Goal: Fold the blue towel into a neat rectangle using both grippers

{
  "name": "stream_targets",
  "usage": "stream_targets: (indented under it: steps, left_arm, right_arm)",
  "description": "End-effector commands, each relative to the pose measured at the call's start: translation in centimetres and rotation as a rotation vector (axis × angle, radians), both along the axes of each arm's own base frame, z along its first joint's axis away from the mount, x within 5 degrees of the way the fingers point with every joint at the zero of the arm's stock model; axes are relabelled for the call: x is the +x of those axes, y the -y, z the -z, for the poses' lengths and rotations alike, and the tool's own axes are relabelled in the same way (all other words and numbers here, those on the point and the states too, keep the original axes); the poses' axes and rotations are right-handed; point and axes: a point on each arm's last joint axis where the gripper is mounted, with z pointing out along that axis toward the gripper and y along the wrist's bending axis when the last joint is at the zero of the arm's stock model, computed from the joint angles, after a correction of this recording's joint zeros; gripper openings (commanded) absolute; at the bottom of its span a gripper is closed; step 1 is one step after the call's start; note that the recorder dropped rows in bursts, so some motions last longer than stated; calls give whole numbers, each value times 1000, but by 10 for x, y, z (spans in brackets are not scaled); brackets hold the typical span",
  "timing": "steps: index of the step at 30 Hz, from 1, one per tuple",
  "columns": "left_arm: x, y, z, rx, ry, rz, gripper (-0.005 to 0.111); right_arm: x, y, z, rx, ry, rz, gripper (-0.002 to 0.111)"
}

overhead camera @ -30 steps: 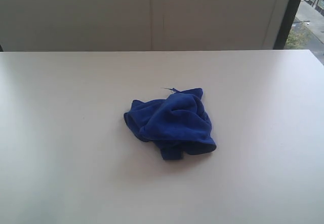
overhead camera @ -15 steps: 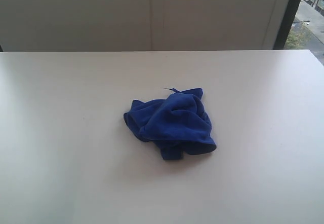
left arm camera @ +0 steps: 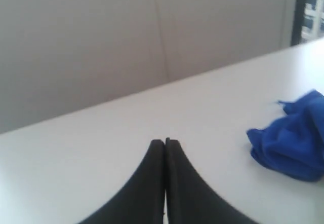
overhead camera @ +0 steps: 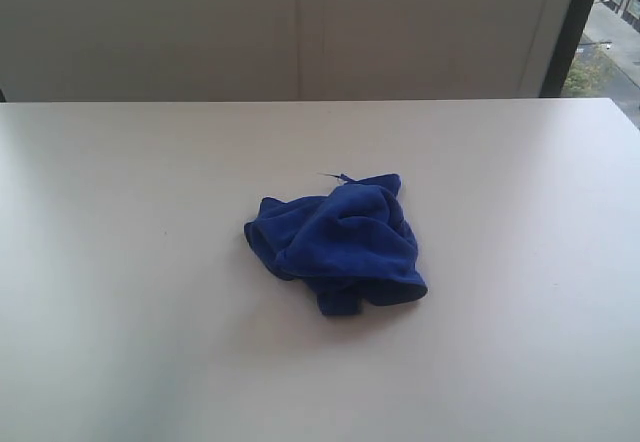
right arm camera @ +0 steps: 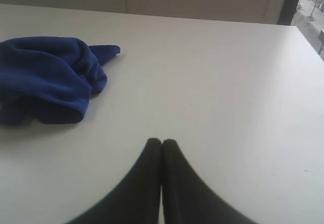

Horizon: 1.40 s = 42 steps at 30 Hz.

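Observation:
The blue towel [overhead camera: 340, 242] lies crumpled in a heap near the middle of the white table [overhead camera: 120, 262], a loose thread sticking out at its far corner. Neither arm shows in the exterior view. In the left wrist view my left gripper [left arm camera: 165, 142] is shut with nothing between its black fingers, over bare table, well apart from the blue towel [left arm camera: 291, 140]. My right gripper [right arm camera: 161, 142] is likewise shut and empty, over bare table, with the blue towel [right arm camera: 48, 77] some way off.
A pale wall [overhead camera: 300, 27] rises behind the table's far edge. A dark window frame [overhead camera: 570, 27] stands at the back right, with outdoor ground beyond it.

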Motion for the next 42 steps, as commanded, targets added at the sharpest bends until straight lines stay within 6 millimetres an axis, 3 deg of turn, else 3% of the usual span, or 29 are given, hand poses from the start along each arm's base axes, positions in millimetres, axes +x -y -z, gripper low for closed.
stream_targets:
  steps: [1,7,14,20,26,33,42]
  left_arm:
    - [18,14,14,48,-95,162,0]
    - [28,32,25,73,-88,397,0]
    - [30,36,28,95,-79,438,0]
    - [22,53,28,170,-28,555,0]
    - [23,56,30,206,-42,517,0]
    - [37,58,16,220,-1,503,0]
    - [53,67,49,201,-145,580,4]
  right_arm:
    - [0,0,0,-9,10,0,0]
    - [0,0,0,-9,10,0,0]
    - [0,0,0,-9,10,0,0]
    - [0,0,0,-9,10,0,0]
    - [0,0,0,-9,10,0,0]
    - [0,0,0,-9,10,0,0]
    - [0,0,0,-6,15,0,0]
